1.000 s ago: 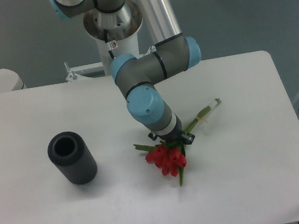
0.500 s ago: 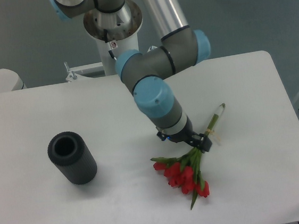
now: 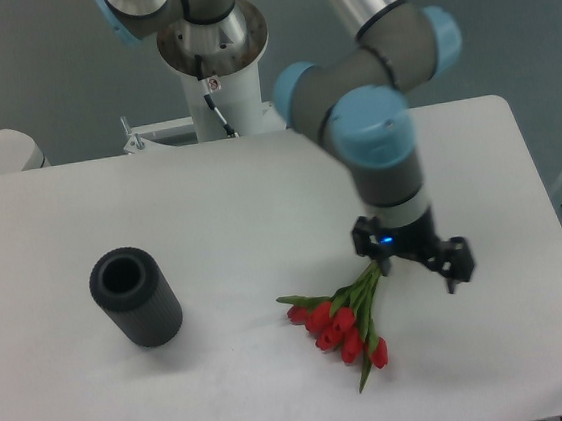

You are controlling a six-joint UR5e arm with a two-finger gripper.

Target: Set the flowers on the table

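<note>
The black ribbed cylinder (image 3: 135, 296) stood upright at the left of the table (image 3: 50, 215), open end up and toward the camera, in the same spot as in both earlier frames.

The flowers (image 3: 339, 322) lay flat on the white tabletop right of centre, red heads fanned toward the near edge, green stems running up and right toward the gripper. Half a second before, the bunch was in nearly the same place but its stems sat inside the fingers; a full second before, it was further left and closer to the cylinder. The pale stem ends, which earlier stuck out past the wrist to the upper right, were now hidden behind the gripper.

The gripper (image 3: 415, 266) stood over the stem end of the bunch, wrist turned since the earlier frame so the two black fingers spread left and right. Jaws were apart, gripping nothing; the left finger (image 3: 368, 244) appeared right by the stems in the image, and contact could not be judged. The right finger was out over bare table. The arm's elbow had swung to the right, above the far right of the table.
</note>
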